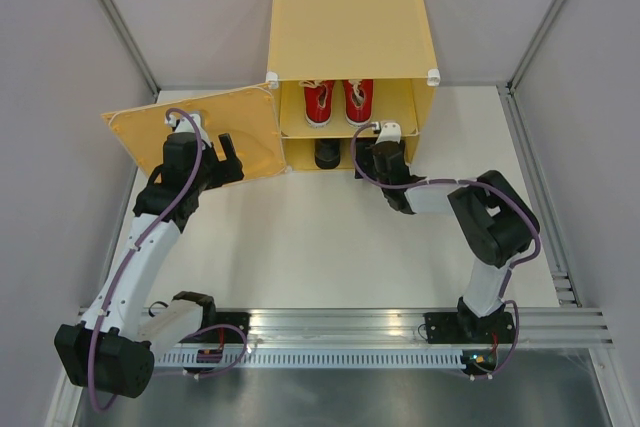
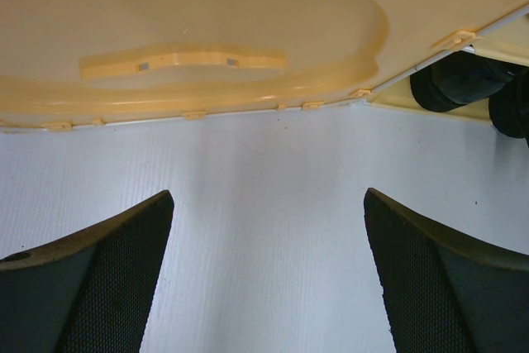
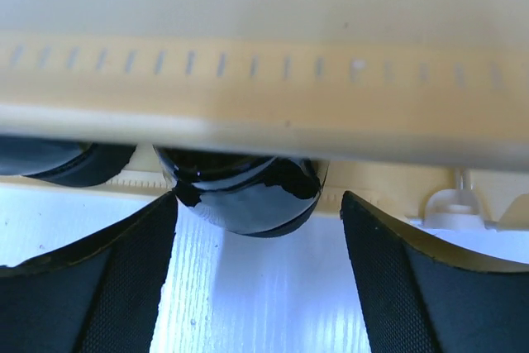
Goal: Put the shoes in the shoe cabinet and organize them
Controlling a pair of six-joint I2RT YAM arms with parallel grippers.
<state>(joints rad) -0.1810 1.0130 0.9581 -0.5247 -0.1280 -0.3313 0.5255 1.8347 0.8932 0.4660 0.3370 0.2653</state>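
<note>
Red sneakers (image 1: 338,100) on upper shelf of shoe cabinet (image 1: 348,27), black dress shoes (image 3: 241,194) below. R gripper (image 3: 258,233) jaws wide apart at one black heel, prob. not touching. L gripper (image 2: 269,208) spread wide, empty, by door (image 2: 207,22).

White-and-black arms (image 1: 135,272), purple cables (image 1: 148,230), black mesh-textured gripper fingers (image 2: 91,287)

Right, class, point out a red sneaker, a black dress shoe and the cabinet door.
red sneaker (image 1: 319,102): top view, laced upper.
black dress shoe (image 3: 244,200): right wrist view, glossy rounded end.
cabinet door (image 1: 250,127): top view, bare inner face.
</note>
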